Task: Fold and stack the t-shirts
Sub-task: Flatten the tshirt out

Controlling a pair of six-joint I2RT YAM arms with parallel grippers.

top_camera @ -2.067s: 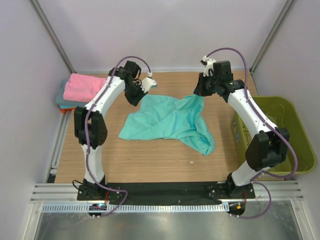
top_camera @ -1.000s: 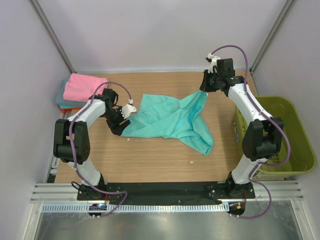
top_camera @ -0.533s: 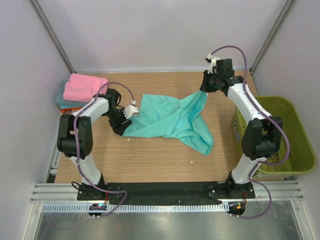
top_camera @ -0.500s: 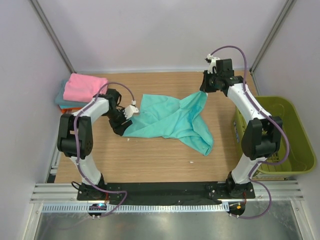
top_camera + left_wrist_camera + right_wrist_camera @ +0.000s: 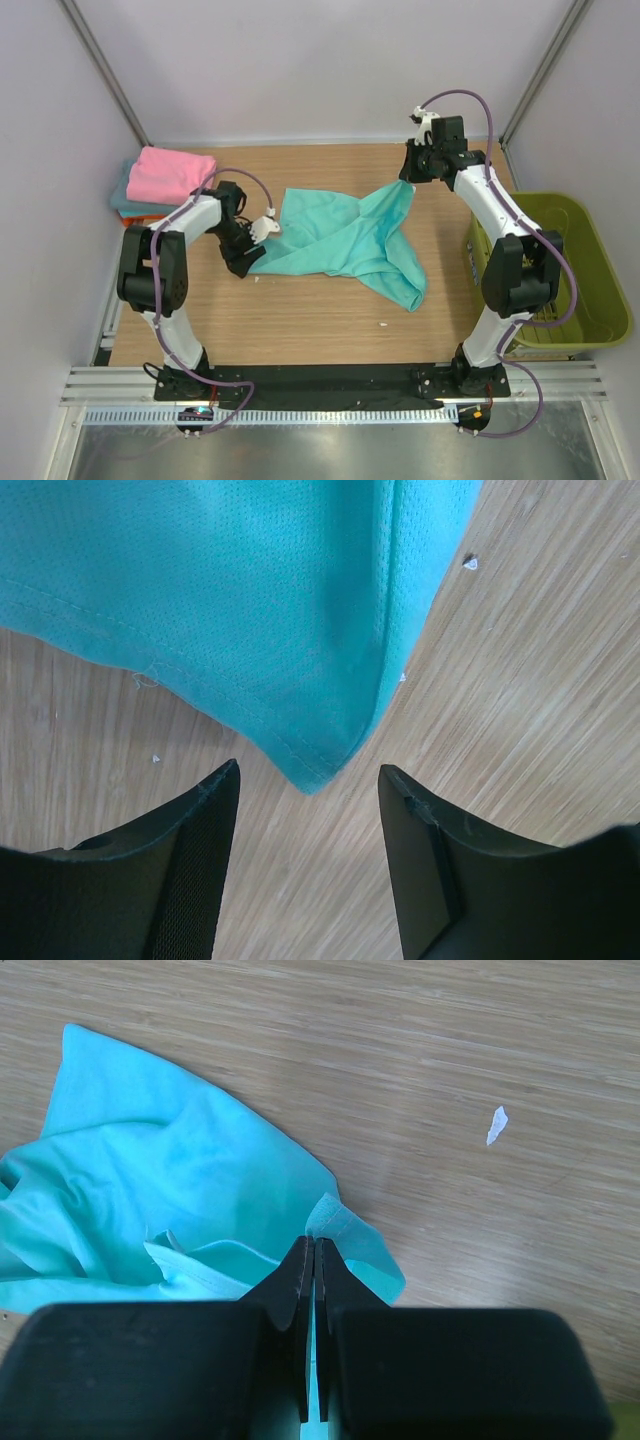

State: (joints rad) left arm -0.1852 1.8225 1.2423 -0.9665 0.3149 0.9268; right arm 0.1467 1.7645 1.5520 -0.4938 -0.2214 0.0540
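Observation:
A teal-green t-shirt [image 5: 345, 240] lies crumpled and spread in the middle of the table. My right gripper [image 5: 409, 181] is shut on its far right corner [image 5: 350, 1235] and holds it at the back of the table. My left gripper [image 5: 250, 262] is open and empty, low over the table at the shirt's left corner [image 5: 310, 770], which lies between the jaws, just ahead of the fingertips. A folded pink t-shirt [image 5: 170, 172] sits on a teal one [image 5: 122, 196] and an orange one at the far left.
An olive-green plastic basket [image 5: 590, 275] stands off the table's right edge. Small white specks lie on the wood [image 5: 496, 1125]. White walls and metal frame posts close in the back and sides. A black rail runs along the near edge [image 5: 330, 380].
My left arm has swung from the shirt's far left corner down to its near left corner and opened there. My right gripper has drawn its corner slightly back and right.

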